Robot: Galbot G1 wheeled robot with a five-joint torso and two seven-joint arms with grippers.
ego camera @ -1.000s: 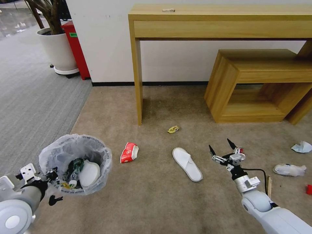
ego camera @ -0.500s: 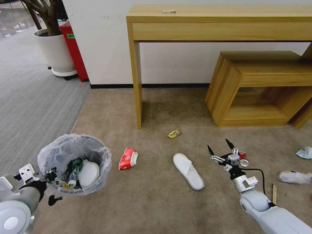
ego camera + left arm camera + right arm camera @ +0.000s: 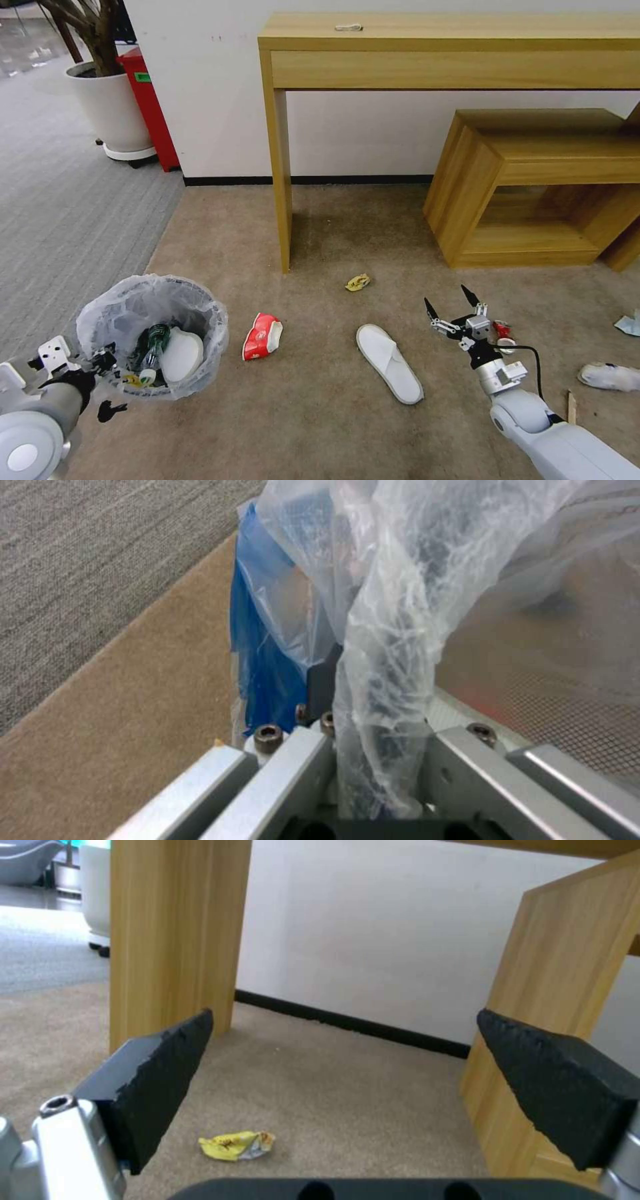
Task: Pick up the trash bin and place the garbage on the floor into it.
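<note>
Beige-brown carpet floor [image 3: 320, 413] ran up to a white wall, with grey striped carpet [image 3: 60, 220] adjoining on the left, where a white planter [image 3: 110, 110] and a red cabinet [image 3: 150, 110] stood.

Left gripper [image 3: 100, 367] — low at the left edge, clamped on the near rim of the trash bin [image 3: 153, 333]; the left wrist view showed its crinkled plastic liner [image 3: 400, 630] pinched between the metal fingers, with the blue base [image 3: 263, 680] beside it. Bin contents: a green bottle [image 3: 155, 340] and a white slipper [image 3: 181, 357], among smaller scraps.

Red-white carton [image 3: 262, 335] — lying on the carpet just right of the bin, apart from it.

Yellow wrapper [image 3: 357, 282] — on the carpet ahead of the right gripper, near the leg of the tall wooden table [image 3: 277, 200]; also seen low between the pads in the right wrist view [image 3: 237, 1145].

White slipper on the floor [image 3: 389, 362] — just left of the right gripper, not touching it.

Right gripper [image 3: 452, 303] — held above the carpet, jaws spread wide with nothing between them.

Low wooden bench [image 3: 533, 187] — against the wall at the right.

White bundle [image 3: 610, 375], wooden stick [image 3: 571, 407] and tissue [image 3: 629, 325] — on the carpet well right of the right gripper.
</note>
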